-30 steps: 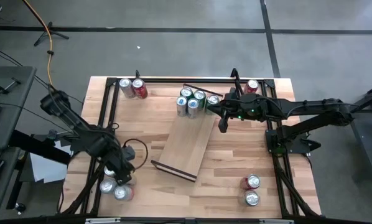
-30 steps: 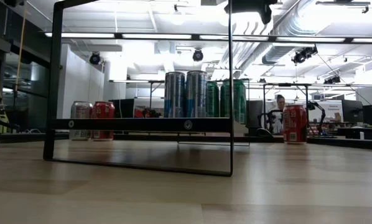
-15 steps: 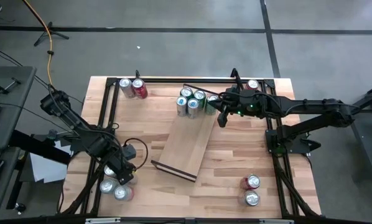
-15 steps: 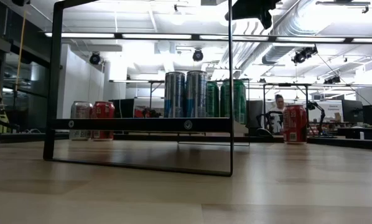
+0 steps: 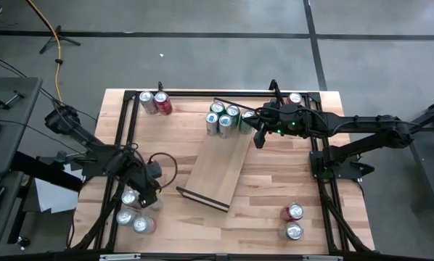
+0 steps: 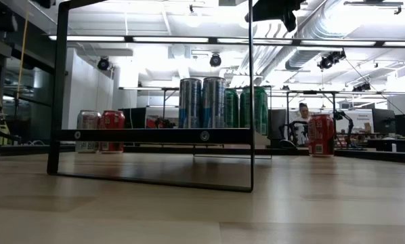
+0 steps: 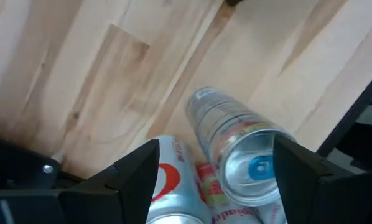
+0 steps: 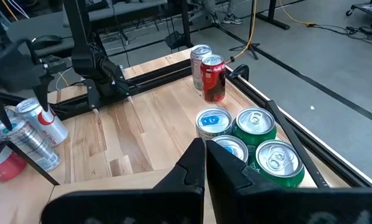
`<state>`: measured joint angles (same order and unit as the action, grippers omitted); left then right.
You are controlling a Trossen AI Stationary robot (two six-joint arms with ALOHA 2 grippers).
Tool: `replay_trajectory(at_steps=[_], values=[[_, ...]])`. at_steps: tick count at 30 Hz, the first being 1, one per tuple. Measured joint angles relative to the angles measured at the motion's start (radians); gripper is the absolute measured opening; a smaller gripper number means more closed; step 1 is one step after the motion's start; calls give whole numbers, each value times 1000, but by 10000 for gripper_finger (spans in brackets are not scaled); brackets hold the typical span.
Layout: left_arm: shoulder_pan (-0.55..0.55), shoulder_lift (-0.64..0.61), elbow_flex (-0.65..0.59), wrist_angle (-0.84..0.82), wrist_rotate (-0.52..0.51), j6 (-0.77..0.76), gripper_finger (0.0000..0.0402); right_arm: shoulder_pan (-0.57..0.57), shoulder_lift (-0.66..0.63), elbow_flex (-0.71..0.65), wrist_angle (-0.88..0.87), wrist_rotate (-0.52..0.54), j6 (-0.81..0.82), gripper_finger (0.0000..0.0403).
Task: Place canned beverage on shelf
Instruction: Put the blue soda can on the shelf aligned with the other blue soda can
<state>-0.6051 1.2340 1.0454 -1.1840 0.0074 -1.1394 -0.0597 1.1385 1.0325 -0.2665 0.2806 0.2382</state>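
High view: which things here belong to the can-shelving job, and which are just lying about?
Part of the job: shelf; cans on it; can at the left gripper; right gripper, shut, beside the shelved cans; spare cans on the table.
Just lying about: orange cable on the floor; person in the room behind.

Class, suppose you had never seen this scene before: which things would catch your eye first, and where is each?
The cluster of tall blue and green cans at the far end of the slanted shelf in the table's middle stands out first. The shut right gripper hangs beside them. At the near left corner, the left gripper grips a clear can tilted above loose cans.
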Motion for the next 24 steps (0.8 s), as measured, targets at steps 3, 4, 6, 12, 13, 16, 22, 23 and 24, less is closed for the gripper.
replay_trajectory(at_steps=[3, 4, 6, 12, 13, 16, 22, 23, 24], values=[[18, -38, 31, -38, -9, 20, 234, 0, 0, 0, 0, 0, 0, 0], [22, -49, 43, -52, -16, 25, 234, 0, 0, 0, 0, 0, 0, 0], [24, -71, 65, -58, -27, 27, 234, 0, 0, 0, 0, 0, 0, 0], [-32, -83, 102, -14, -22, 45, 234, 0, 0, 0, 0, 0, 0, 0], [-49, -73, 103, -3, -22, 55, 234, 0, 0, 0, 0, 0, 0, 0], [-104, -30, 103, 7, -40, 99, 234, 0, 0, 0, -4, 0, 0, 0], [-163, 46, 103, -26, -179, 154, 234, 0, 0, 0, -22, 0, 0, 0], [-166, 53, 103, -25, -198, 161, 234, 0, 0, 0, -27, 0, 0, 0], [-169, 59, 103, -26, -207, 172, 234, 0, 0, 0, -30, 0, 0, 0]])
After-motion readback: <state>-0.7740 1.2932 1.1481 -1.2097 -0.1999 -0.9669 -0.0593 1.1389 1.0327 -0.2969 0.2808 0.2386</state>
